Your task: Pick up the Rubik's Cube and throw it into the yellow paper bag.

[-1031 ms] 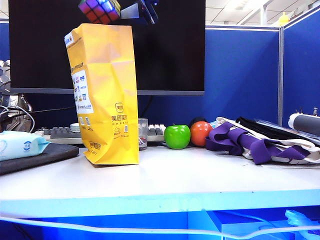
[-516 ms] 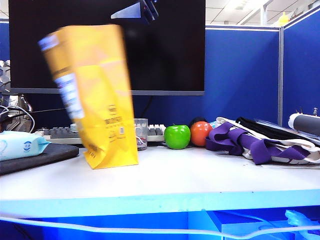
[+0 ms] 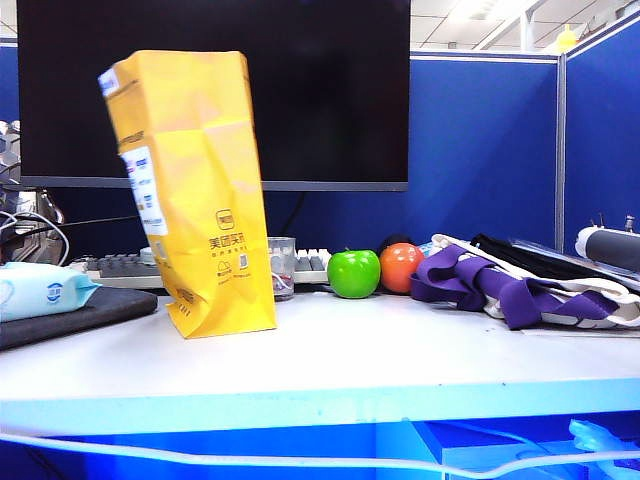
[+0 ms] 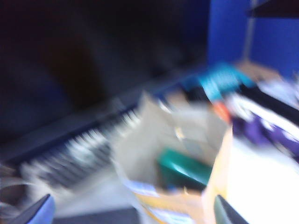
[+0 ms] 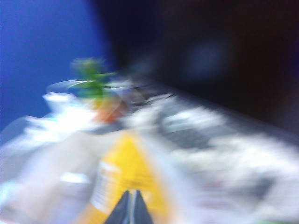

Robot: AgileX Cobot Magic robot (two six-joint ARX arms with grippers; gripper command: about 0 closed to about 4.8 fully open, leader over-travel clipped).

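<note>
Since the Rubik's Cube isn't showing anywhere on the desk (image 3: 330, 360), my guess is it's down inside the yellow paper bag (image 3: 190, 190), though I can't confirm it. The left wrist view looks into the open mouth and all I can make out through the blur is a green-teal shape in there.

The bag stands on the desk, leaning a bit with its top tipped toward the left of the exterior view. Right behind it is a small clear cup (image 3: 282, 267), then a green apple (image 3: 354, 273) and an orange ball (image 3: 401, 267), with a purple-strapped cloth bag (image 3: 510, 280) further right.

Neither arm appears in the exterior view. The left gripper (image 4: 131, 212) hangs above the bag's mouth with its jaws spread wide and nothing between them. The right gripper (image 5: 131, 207) is also above the bag, jaws pressed together, empty.

If the drop is done, I'd say the smart move is backing both arms off without clipping that leaning bag, since it looks easy to topple.
</note>
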